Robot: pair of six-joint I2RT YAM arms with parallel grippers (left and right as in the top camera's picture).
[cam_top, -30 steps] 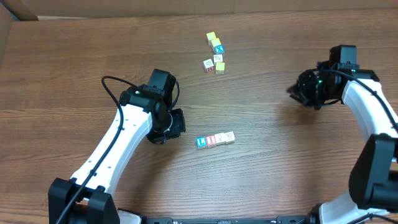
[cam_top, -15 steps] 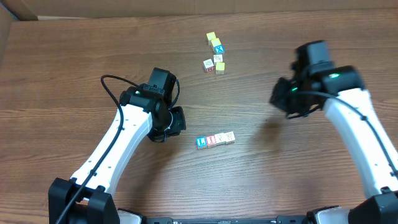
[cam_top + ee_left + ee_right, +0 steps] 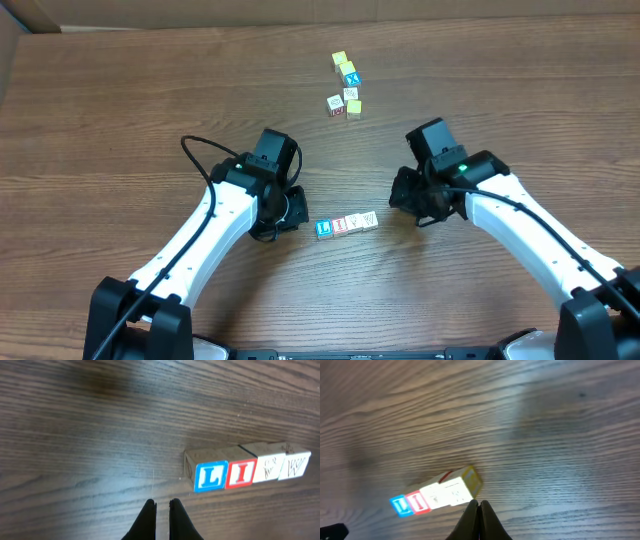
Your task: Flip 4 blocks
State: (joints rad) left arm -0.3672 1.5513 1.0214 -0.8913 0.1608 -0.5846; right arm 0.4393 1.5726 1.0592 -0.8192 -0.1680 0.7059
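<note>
Ctr-front, 4 blocks (image 3: pixel 346 224), blue L, red I

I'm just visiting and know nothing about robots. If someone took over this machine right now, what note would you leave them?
Left gripper: jaws shut, empty, near the row's blue end.
Right gripper: jaws shut, empty, near the other end.
Blocks: four in a touching row on the table, between the arms.
Done: no flip can be confirmed.
Left: probably all four flips.

blocks (image 3: pixel 439 494): one row, blue end left | pincer (image 3: pixel 478 504): closed, just beside
</note>
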